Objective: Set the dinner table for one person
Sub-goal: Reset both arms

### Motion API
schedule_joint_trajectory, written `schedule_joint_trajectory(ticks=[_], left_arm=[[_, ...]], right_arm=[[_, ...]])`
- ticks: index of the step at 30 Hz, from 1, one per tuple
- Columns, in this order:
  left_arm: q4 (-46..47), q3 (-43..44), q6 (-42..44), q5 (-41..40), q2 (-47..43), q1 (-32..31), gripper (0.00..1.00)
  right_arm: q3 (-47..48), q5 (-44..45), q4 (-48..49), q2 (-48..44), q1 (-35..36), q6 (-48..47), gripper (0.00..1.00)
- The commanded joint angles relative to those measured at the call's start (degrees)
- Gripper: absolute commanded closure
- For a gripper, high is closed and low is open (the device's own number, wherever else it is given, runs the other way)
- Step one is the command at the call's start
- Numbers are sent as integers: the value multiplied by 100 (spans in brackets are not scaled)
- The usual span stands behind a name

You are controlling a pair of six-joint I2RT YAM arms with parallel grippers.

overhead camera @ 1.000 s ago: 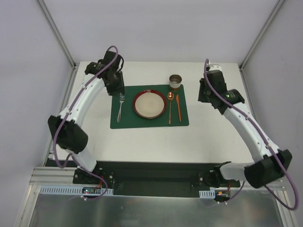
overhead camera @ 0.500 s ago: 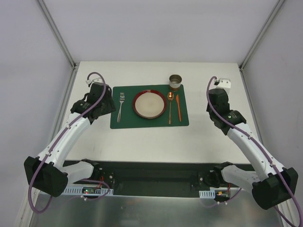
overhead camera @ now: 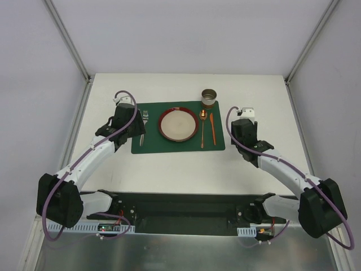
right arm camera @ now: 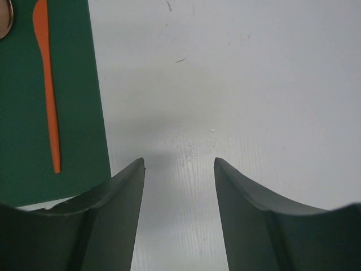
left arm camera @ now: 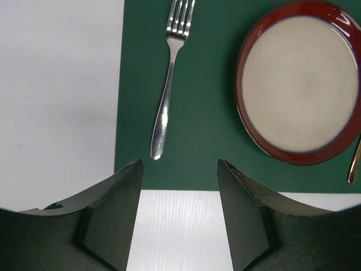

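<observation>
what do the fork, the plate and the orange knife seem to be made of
Fork: polished metal, likely stainless steel; bright mirror-like glints run along its handle.
Plate: looks like glazed ceramic, with a matte cream centre and a glossy dark red rim that catches the light.
Orange knife: probably plastic or painted wood; its colour is flat and uniform with no shine.

Plain pale grey walls [overhead camera: 186,34] stand on three sides under soft, even light. One aluminium post [overhead camera: 68,39] rises at eleven o'clock, a second post [overhead camera: 313,39] at one. A brushed metal sheet [overhead camera: 180,254] lies at six.
</observation>
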Motion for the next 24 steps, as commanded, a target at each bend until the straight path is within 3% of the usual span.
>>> schedule_joint_trajectory(ticks=[1,6,14,18,24], left_arm=[[961,-198,271,9,-107,-49,45],[1990,-295,482,175,208,-49,44],[3563,-207,816,333,1887,-207,44],[3732,29,1008,290,2493,-312,43],[4048,-5,1168,70,2653,-348,43]], right_arm=[[-199,88,1177,-216,165,-1,44],[2,-148,1792,389,165,-256,47],[345,-368,3267,1997,314,-563,48],[486,-368,3577,2437,385,-695,48],[442,-325,4008,2588,411,-757,48]])
